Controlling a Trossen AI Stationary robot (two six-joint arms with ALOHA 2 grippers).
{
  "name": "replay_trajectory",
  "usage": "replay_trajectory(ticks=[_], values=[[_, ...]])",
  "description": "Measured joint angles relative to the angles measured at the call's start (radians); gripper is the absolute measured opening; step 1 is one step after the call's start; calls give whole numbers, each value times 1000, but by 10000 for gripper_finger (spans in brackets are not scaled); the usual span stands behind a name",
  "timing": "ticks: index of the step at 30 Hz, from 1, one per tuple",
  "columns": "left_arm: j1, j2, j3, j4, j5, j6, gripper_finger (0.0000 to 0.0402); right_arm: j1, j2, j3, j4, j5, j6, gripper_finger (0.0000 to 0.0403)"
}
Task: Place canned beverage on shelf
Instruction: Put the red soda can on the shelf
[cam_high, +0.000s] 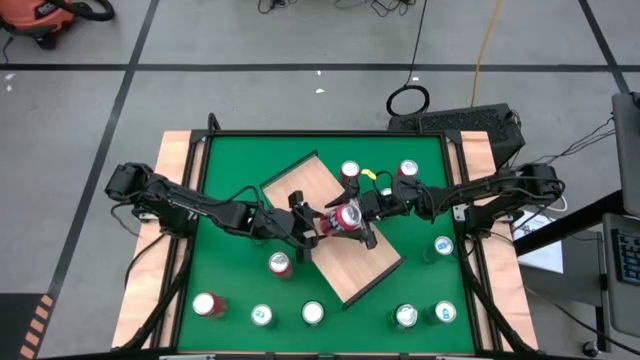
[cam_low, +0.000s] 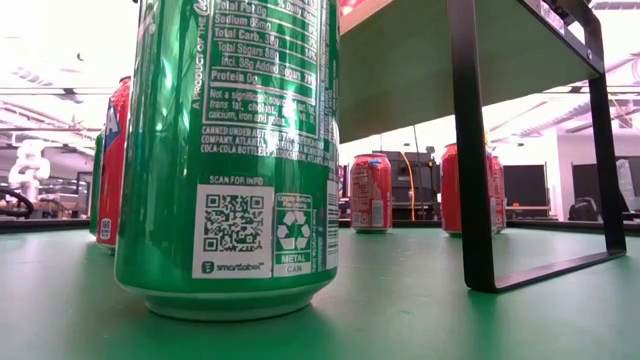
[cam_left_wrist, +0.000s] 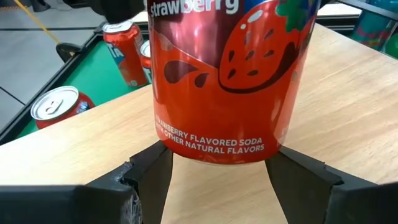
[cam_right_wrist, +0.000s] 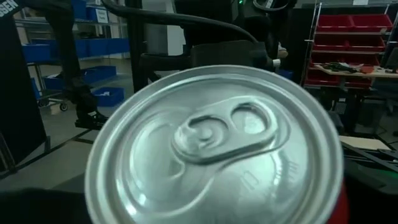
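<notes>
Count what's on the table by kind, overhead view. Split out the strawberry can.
Strawberry soda can: 1
Other cans on the green table: 10
Shelf: 1
Total: 12

— Where are the two arms?
— Both reach inward over the middle of the table and meet there, left arm from the left side, right arm from the right.
— The left gripper (cam_high: 318, 232)?
— Its two dark fingers (cam_left_wrist: 149, 177) stand apart, one either side of a red can.
— And the right gripper (cam_high: 358, 222)?
— Wrist angled toward the left one, fingers spread wide at the same can.
</notes>
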Motion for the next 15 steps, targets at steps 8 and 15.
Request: replay_trajectory(ticks=[8,15], values=[[-2,0,0,-19,1,-3,251,0,-1,0,4,0,9,280],[-30,-48,1,-146,-1,-71,251,0,-34,-2,-66,-2,0,302]])
